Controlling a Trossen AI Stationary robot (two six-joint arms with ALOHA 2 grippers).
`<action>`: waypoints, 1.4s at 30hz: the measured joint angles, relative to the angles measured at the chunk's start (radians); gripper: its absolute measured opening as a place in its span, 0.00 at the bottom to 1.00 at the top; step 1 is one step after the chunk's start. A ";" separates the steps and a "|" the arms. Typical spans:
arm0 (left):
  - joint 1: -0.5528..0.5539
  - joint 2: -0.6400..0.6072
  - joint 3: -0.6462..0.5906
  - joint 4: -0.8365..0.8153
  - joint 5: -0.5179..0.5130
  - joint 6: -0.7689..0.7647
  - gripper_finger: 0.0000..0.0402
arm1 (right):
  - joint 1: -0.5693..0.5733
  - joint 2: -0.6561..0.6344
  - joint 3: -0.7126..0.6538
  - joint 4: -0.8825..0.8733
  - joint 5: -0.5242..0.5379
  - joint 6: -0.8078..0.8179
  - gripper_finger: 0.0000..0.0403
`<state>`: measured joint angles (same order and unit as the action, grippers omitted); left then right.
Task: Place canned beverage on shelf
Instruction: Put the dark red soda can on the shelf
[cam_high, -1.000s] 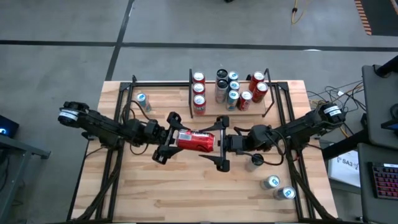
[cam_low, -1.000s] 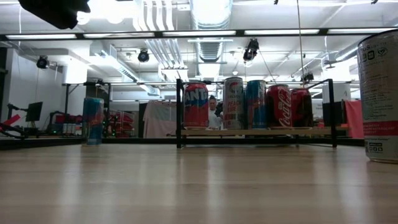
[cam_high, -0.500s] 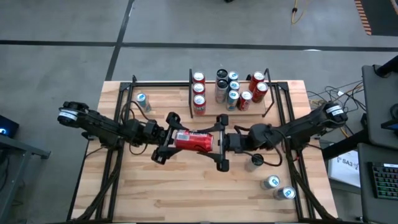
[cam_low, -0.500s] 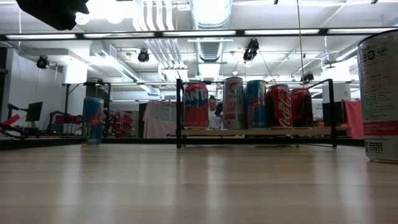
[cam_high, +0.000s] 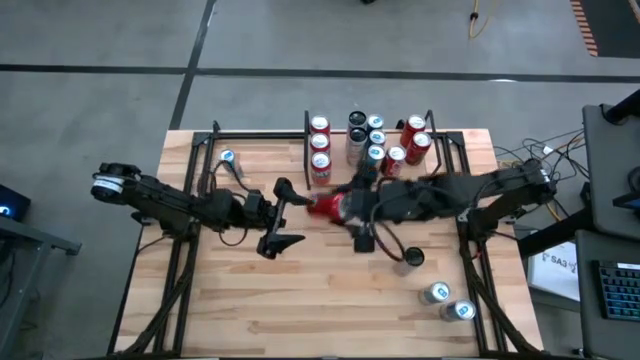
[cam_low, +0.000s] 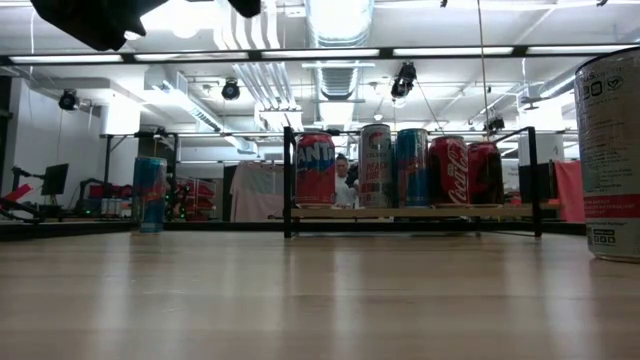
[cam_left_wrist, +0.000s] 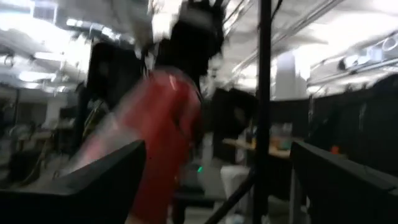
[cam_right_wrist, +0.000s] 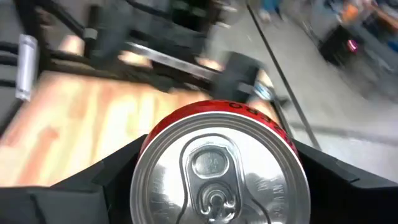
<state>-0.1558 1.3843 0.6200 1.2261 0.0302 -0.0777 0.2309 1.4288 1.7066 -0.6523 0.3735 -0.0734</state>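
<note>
Right gripper (cam_high: 345, 207) fingers clamp red can (cam_high: 328, 205), carrying toward shelf (cam_high: 402, 176) at 1 o'clock; left gripper (cam_high: 283, 215) fingers wide open, empty, clear.

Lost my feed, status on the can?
Left tool open, empty. Right tool grips red aluminium can, airborne. Wooden shelf crowded, front edge only partly free.

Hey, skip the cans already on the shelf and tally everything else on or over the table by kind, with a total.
Upright drink cans loose on the tabletop: 4
Red drink can held in the right gripper: 1
Light-wood shelf with black rails: 1
Total: 6
</note>
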 joint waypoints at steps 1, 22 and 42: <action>0.003 -0.003 -0.001 -0.023 -0.015 -0.001 0.95 | -0.010 -0.001 0.037 -0.073 0.007 0.025 0.73; 0.032 -0.076 -0.001 -0.110 -0.127 0.044 0.96 | -0.477 -0.223 -0.190 -0.717 -0.194 0.229 0.73; 0.038 -0.366 0.000 -0.442 -0.271 0.245 0.96 | -0.773 -0.431 -0.694 -0.353 -0.251 0.077 0.73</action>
<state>-0.1177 1.0183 0.6201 0.7839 -0.2409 0.1674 -0.5423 0.9978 1.0122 -1.0056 0.1224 0.0039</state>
